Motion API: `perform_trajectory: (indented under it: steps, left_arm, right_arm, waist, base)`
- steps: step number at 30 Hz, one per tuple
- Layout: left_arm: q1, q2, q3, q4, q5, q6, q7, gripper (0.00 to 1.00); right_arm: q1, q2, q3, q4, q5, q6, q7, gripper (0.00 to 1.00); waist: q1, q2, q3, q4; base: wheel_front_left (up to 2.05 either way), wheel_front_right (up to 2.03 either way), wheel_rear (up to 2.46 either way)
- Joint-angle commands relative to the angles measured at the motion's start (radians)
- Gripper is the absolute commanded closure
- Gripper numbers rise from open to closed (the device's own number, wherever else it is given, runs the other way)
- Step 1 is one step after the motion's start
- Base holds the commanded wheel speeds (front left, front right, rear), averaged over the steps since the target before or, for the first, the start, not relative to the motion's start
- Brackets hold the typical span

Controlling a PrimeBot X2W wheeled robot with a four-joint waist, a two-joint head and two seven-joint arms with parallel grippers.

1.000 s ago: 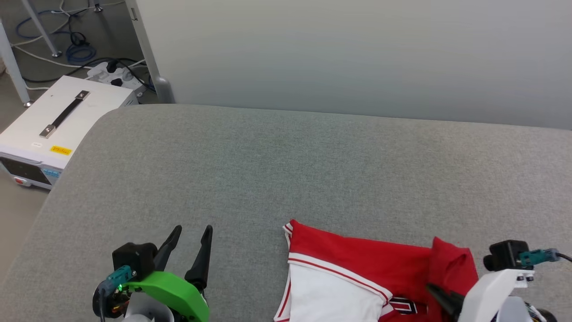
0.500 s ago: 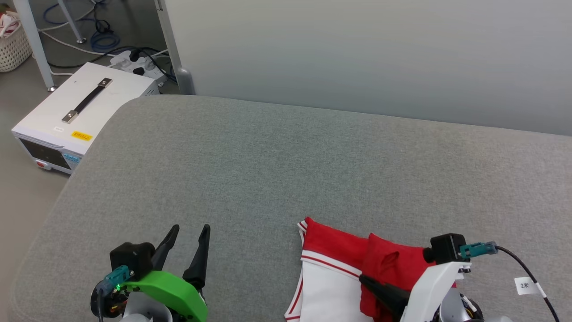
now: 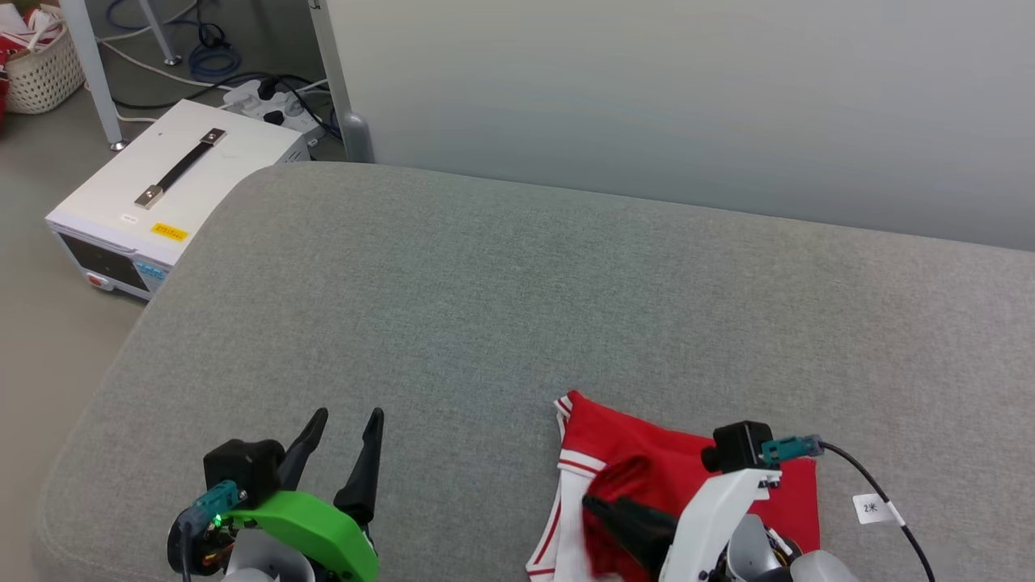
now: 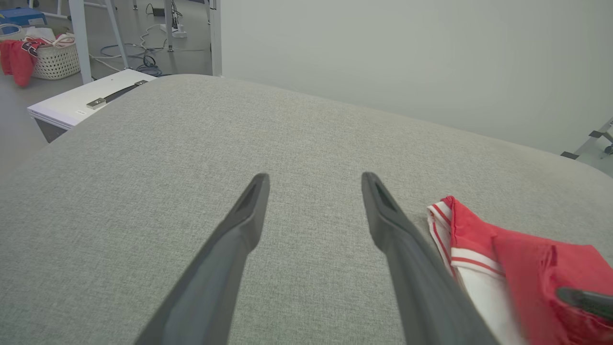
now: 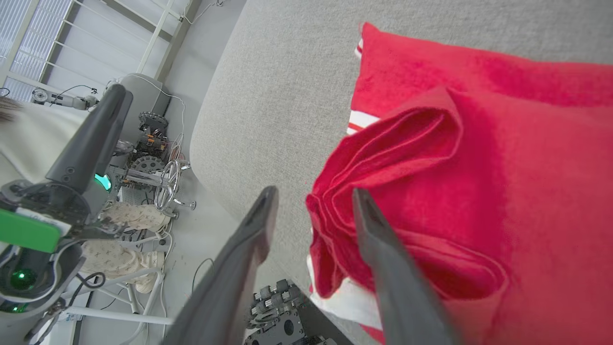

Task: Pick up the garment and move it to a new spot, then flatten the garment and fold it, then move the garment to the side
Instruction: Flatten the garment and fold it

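Observation:
The garment [image 3: 647, 440] is a red shirt with white panels and striped trim, lying part-folded at the near right of the grey padded surface [image 3: 485, 307]. My right gripper [image 3: 602, 517] hovers over its left part, jaws apart. In the right wrist view the right gripper [image 5: 313, 194] has a loose bunched red fold of the garment [image 5: 479, 143] lying between its fingers, not pinched. My left gripper [image 3: 348, 420] stands open and empty over bare surface to the left of the garment. It also shows in the left wrist view [image 4: 313, 179], with the garment [image 4: 479, 235] off to its right.
A white instrument box [image 3: 170, 194] with a black handle sits on the floor beyond the surface's far left corner, with a power strip and cables [image 3: 267, 101] and a wicker basket [image 3: 44, 69] behind it. A pale partition wall [image 3: 647, 97] runs along the far edge.
My right gripper carried a red flap leftward across the garment, then opened, leaving the fold slack. The head camera has shifted. The left gripper has moved slightly left.

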Motion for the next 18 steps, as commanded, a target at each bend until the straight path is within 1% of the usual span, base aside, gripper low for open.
perform_trajectory:
  steps: [1, 6, 9, 11, 15, 16, 18]
  left_arm:
    - [-0.009, -0.001, -0.003, 0.004, -0.001, -0.002, 0.002, 0.00]
    - [-0.007, -0.001, -0.005, 0.007, -0.002, -0.001, 0.001, 0.00]
    - [-0.007, -0.006, -0.003, 0.003, -0.002, -0.004, 0.000, 0.00]
    - [-0.006, -0.009, 0.002, -0.001, -0.001, -0.004, -0.001, 0.00]
    - [0.001, -0.016, 0.011, -0.013, 0.006, -0.007, -0.004, 0.00]
    - [0.002, -0.018, 0.011, -0.020, 0.011, -0.016, -0.005, 0.00]
    - [0.007, -0.026, 0.014, -0.031, 0.016, -0.029, -0.006, 0.00]
  right_arm:
    - [-0.028, -0.002, 0.019, 0.013, 0.015, 0.000, -0.013, 0.00]
    - [-0.055, -0.002, 0.088, 0.026, 0.073, 0.000, -0.034, 0.00]
    - [-0.073, -0.002, 0.094, 0.026, 0.074, 0.000, -0.043, 0.00]
    - [-0.085, -0.002, 0.080, 0.024, 0.054, 0.000, -0.051, 0.00]
    - [-0.123, -0.002, 0.037, -0.009, -0.107, 0.000, -0.068, 0.00]
    - [-0.131, -0.005, 0.022, -0.025, -0.159, 0.000, -0.073, 0.00]
    - [-0.137, -0.012, -0.017, -0.054, -0.221, 0.000, -0.084, 0.00]
  waist:
    - [0.0000, 0.0000, 0.002, 0.002]
    - [0.0000, 0.0000, 0.002, -0.003]
    - [0.0000, 0.0000, -0.004, -0.010]
    - [0.0000, 0.0000, -0.009, -0.016]
    - [0.0000, 0.0000, -0.018, -0.036]
    - [0.0000, 0.0000, -0.019, -0.042]
    - [0.0000, 0.0000, -0.021, -0.054]
  base:
    - [0.00, 0.00, 0.00]
    - [0.00, 0.00, 0.00]
    - [0.00, 0.00, 0.00]
    - [0.00, 0.00, 0.00]
    - [0.00, 0.00, 0.00]
    - [0.00, 0.00, 0.00]
    - [0.00, 0.00, 0.00]
